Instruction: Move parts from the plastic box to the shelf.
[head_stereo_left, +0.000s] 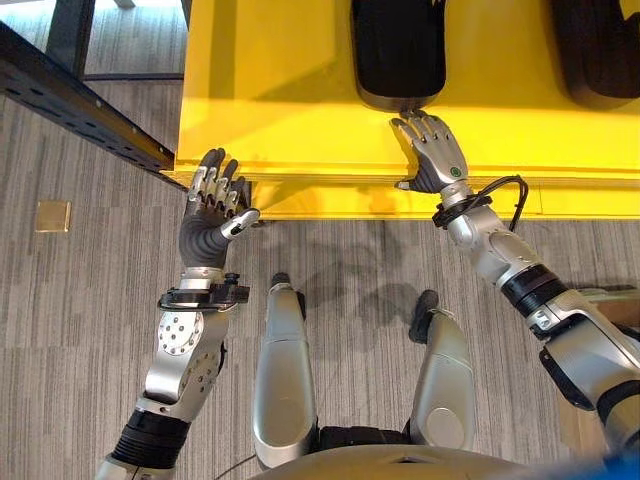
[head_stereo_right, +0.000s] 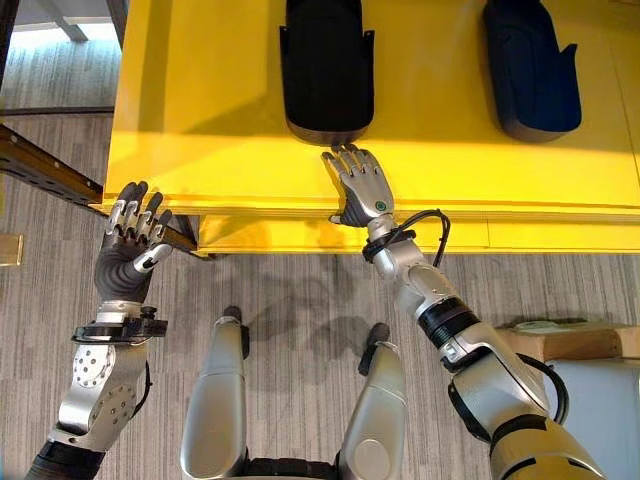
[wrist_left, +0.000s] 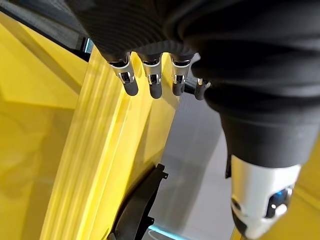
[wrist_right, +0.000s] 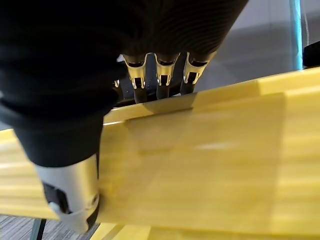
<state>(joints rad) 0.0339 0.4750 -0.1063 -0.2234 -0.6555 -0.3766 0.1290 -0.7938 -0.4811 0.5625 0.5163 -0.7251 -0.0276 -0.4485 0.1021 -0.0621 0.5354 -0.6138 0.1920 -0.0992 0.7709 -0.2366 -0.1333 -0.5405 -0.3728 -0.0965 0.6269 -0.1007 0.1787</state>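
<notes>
A big yellow shelf lies ahead, its near rim running across the view. On it, a black moulded part (head_stereo_left: 398, 50) sits just beyond the rim, and a second black part (head_stereo_right: 530, 65) lies further right. My right hand (head_stereo_left: 435, 155) rests open on the near rim, its straight fingers (wrist_right: 160, 75) reaching over the edge to the near end of the first part, thumb against the front edge. By the shelf's near left corner my left hand (head_stereo_left: 208, 215) is raised, open and holding nothing, with its fingers (wrist_left: 150, 75) beside the yellow edge.
A dark metal rail (head_stereo_left: 70, 100) runs diagonally at the left, ending under the shelf's left corner. A small brass plate (head_stereo_left: 52, 215) is set in the grey carpet. A cardboard box (head_stereo_right: 570, 340) stands at the lower right.
</notes>
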